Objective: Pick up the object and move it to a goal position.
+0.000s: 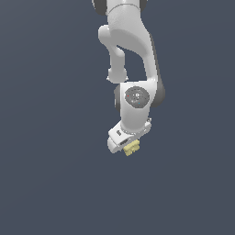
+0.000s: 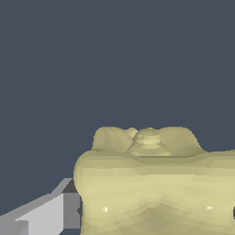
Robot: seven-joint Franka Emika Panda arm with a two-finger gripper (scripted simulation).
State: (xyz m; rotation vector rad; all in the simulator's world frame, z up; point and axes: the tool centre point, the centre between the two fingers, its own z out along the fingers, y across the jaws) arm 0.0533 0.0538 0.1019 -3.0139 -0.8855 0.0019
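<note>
The object [image 1: 132, 148] is a small pale yellow lumpy block with knobby bumps, sitting right under the white hand of my arm. My gripper [image 1: 129, 144] is shut on it and tilted towards the exterior view's right. In the wrist view the object [image 2: 156, 183] fills the lower part of the picture. One grey-white finger [image 2: 41, 215] presses against its side. The other finger is out of frame.
The white arm [image 1: 133, 69] comes down from the top of the exterior view. All around is a plain dark grey-blue surface [image 1: 46, 137]. No other objects or goal marker show.
</note>
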